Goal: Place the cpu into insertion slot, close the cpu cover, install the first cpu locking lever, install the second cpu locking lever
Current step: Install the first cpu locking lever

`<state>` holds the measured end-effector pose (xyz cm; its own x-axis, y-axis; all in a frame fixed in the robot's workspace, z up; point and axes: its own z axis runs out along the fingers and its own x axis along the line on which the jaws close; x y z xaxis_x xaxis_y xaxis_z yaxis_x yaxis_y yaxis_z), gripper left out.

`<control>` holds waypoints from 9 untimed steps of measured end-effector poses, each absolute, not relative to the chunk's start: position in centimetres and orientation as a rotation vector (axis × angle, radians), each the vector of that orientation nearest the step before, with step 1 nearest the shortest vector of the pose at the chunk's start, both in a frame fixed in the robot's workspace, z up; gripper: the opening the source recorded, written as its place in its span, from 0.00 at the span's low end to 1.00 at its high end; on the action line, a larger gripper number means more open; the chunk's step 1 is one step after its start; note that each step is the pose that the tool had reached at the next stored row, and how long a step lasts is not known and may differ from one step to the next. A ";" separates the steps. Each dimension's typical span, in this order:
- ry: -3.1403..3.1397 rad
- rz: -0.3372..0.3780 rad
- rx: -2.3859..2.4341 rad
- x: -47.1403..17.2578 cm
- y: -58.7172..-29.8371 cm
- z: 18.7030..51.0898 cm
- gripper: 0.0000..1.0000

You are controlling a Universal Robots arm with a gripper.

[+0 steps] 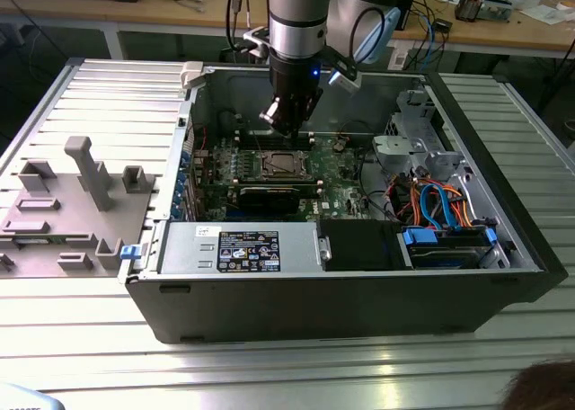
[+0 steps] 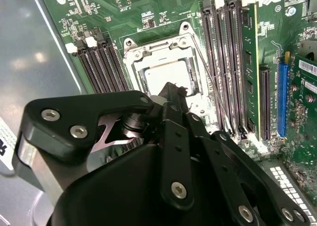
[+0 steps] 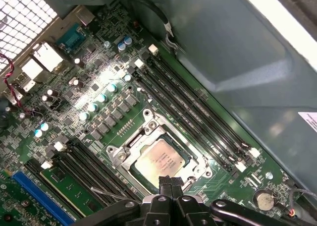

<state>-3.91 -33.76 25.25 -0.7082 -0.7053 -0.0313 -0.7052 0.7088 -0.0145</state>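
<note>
— Where are the fingers?

— The gripper [image 3: 167, 184] has its fingertips [image 3: 171, 186] pressed together with nothing between them, as far as I can see in both wrist views. They hang low over the near edge of the socket [image 1: 283, 164], close to it. I can't tell whether they touch metal.

— And the chip?

— The chip [image 3: 159, 161] lies flat in the socket, its dull metal top showing through the square window of the cover [image 3: 119, 154]. The cover looks folded down around it, so I judge placing and closing done.

— So we're on the levers?

— I think so. A thin lever [image 2: 218, 92] runs along one side of the socket and strays out over the memory slots [image 2: 223, 62] instead of sitting tucked under its hook. It looks unlatched to me. In the exterior view the arm stands straight down into the open case [image 1: 359, 293], right above the board [image 3: 99, 102].

— What does the press ask of you?

— In my judgement, putting the closed tips on the rod itself, pushing down and sideways under the catch, and keeping clear of the slots beside it. The wire is thin and could slip off the tips.
</note>
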 end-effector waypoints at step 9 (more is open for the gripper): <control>2.889 -0.003 -1.144 -3.9 -33.8 25.3 0.11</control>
<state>-3.91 -33.76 25.25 -0.7284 -0.6845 -0.0313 -0.6844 0.7290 -0.0145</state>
